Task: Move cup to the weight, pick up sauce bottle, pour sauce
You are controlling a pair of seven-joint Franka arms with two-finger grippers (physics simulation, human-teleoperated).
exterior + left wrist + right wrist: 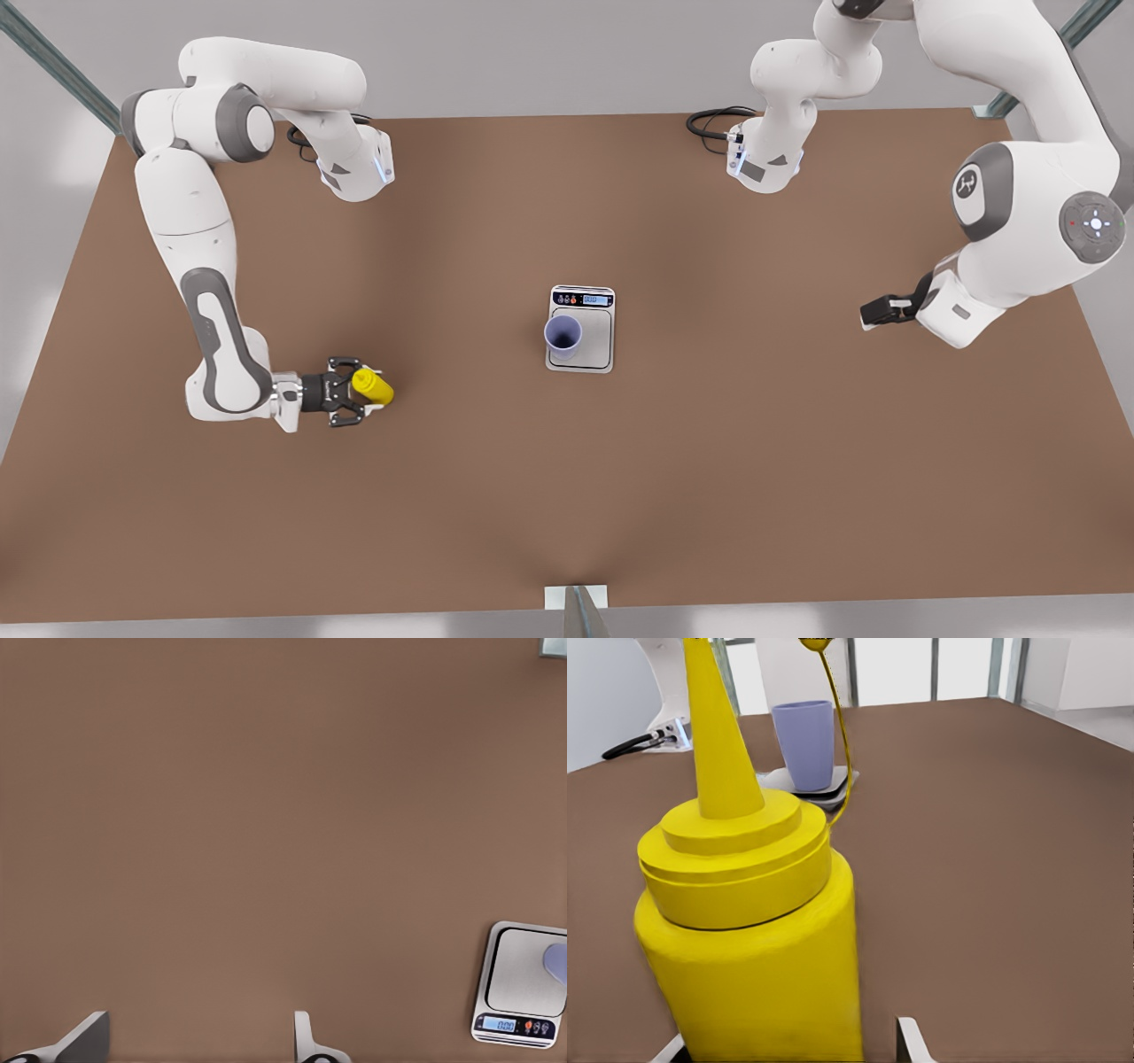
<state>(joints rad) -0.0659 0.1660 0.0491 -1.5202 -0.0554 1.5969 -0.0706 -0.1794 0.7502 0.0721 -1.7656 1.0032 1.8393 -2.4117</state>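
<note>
Sitting dead centre on the brown table (753, 461) is the weight (592, 341), with the cup (563, 336) standing upright on its platform, towards the edge on the front view's left. The display strip runs along the far edge of the weight.

Over on the front view's left, the right gripper (363, 396) is down low by the table with the sauce bottle (373, 386) between its fingers. The fingers are on either side of the yellow body, but honestly I can't tell whether they're actually pressing on it or just around it. From the right wrist view the sauce bottle (749, 939) stands upright, nozzle pointing up, and the cup (804, 744) on the weight (824, 787) shows farther off behind it, well apart from the bottle.

The left gripper (877, 311) is on the front view's right, up off the table and well clear of everything, just waiting. In its own wrist view both fingers (84, 1038) show spread wide with bare table between them, nothing held, and the weight (523, 983) sits off at the corner of that picture with a sliver of the cup (558, 961) on it.
</note>
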